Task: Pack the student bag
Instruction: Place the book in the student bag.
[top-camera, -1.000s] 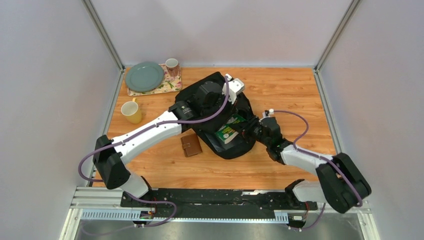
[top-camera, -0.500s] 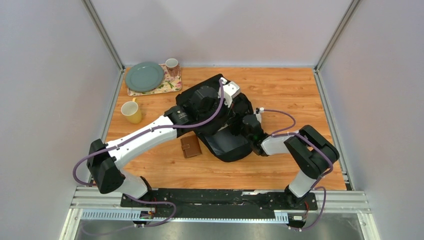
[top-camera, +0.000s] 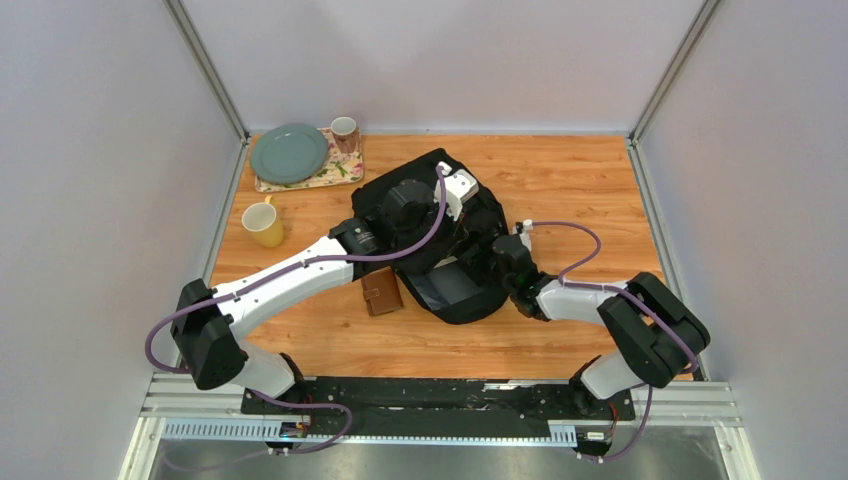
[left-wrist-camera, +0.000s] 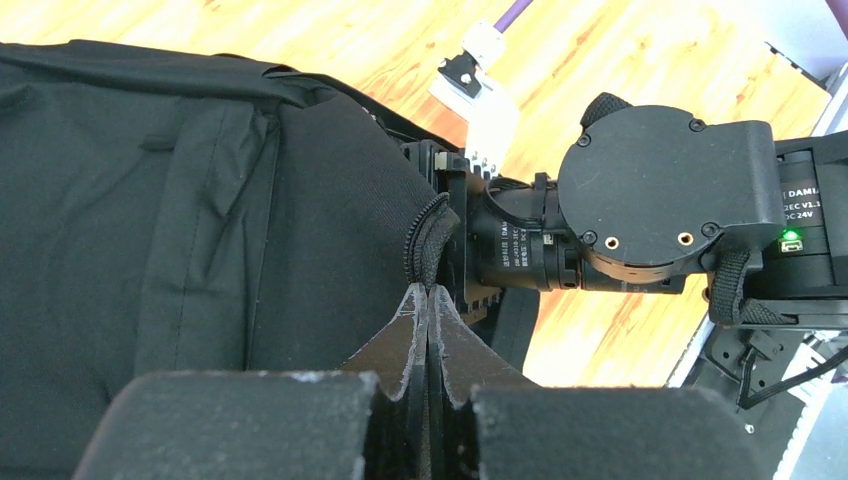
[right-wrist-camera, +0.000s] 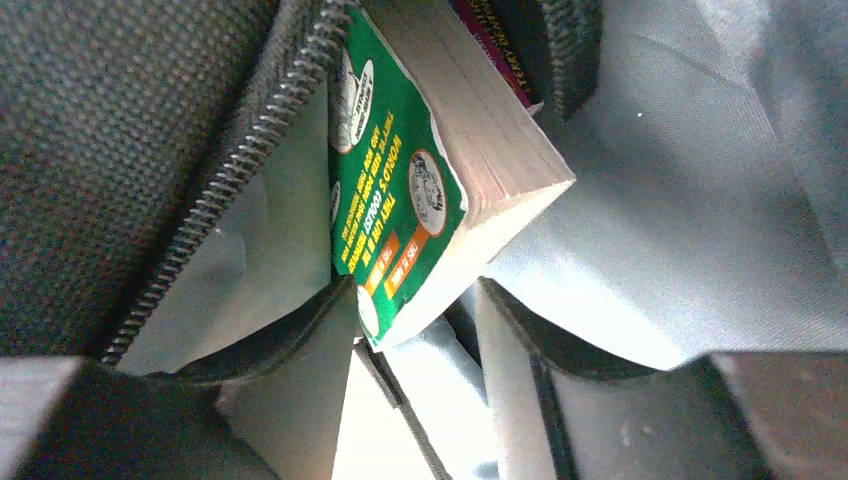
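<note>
the black backpack (top-camera: 465, 305) lies mid-table, mouth open. the left gripper (left-wrist-camera: 428, 300) is pinched tight on its zipper edge. the right gripper (right-wrist-camera: 415, 330) is inside, fingers apart, a green book (right-wrist-camera: 400, 200) corner between them; its yellow writing is partly readable. a motor label (left-wrist-camera: 805, 195) reads "damia", "24v".

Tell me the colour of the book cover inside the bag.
The book cover is green; right wrist view shows it best.

Black student bag (top-camera: 458, 308), green-covered book (right-wrist-camera: 395, 200)
</note>
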